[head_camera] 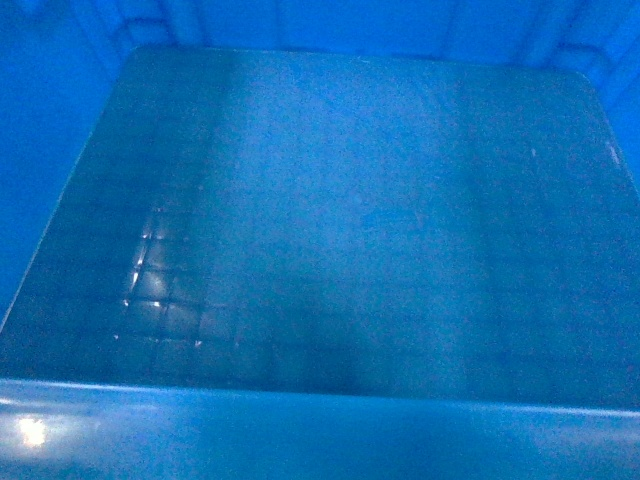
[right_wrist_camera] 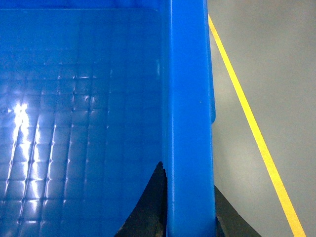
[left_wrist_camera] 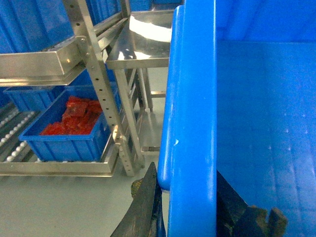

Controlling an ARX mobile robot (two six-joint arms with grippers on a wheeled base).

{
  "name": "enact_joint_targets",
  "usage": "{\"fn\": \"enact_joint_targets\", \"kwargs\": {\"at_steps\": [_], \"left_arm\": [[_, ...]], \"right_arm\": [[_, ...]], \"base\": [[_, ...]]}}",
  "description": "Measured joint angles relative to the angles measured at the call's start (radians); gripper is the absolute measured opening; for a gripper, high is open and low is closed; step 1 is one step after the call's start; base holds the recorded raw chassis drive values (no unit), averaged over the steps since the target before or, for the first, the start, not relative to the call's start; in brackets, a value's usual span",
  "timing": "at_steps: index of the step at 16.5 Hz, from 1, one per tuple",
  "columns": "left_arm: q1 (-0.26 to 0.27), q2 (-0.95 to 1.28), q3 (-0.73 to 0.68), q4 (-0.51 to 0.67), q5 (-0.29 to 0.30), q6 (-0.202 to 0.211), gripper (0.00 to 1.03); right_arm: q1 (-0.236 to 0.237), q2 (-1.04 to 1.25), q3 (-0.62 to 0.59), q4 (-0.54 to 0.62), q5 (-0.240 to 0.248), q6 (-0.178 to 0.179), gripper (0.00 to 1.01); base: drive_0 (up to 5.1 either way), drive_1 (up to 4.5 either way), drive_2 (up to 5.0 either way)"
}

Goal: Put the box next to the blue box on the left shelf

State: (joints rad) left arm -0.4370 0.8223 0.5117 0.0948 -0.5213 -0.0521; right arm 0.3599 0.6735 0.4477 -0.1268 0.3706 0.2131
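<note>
The box, a large open-top blue crate with a glossy gridded floor, fills the head view and hides both arms there. My left gripper is shut on the box's left rim, one black finger outside and one inside. My right gripper is shut on the right rim the same way. To the left, a smaller blue box holding red pieces sits on the low roller level of a steel shelf.
More blue crates stand on the shelf's upper level, and another one behind the box of red pieces. A steel table stands beyond the shelf. Grey floor with a yellow line runs along the right side.
</note>
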Motion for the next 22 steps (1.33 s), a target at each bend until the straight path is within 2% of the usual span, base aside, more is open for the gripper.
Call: {"fn": "enact_joint_targets", "kwargs": {"at_steps": [7, 11, 22], "left_arm": [[0.000, 0.000, 0.000, 0.000, 0.000, 0.000, 0.16], [0.000, 0.003, 0.000, -0.006, 0.001, 0.000, 0.16], [0.000, 0.002, 0.000, 0.000, 0.001, 0.000, 0.16]], "right_arm": [[0.000, 0.001, 0.000, 0.000, 0.000, 0.000, 0.09], [0.000, 0.009, 0.000, -0.001, -0.002, 0.002, 0.09], [0.000, 0.005, 0.000, 0.000, -0.001, 0.001, 0.09]], "base": [[-0.1, 3.99, -4.1], [0.0, 0.00, 0.0], [-4.8, 1.41, 3.5]]}}
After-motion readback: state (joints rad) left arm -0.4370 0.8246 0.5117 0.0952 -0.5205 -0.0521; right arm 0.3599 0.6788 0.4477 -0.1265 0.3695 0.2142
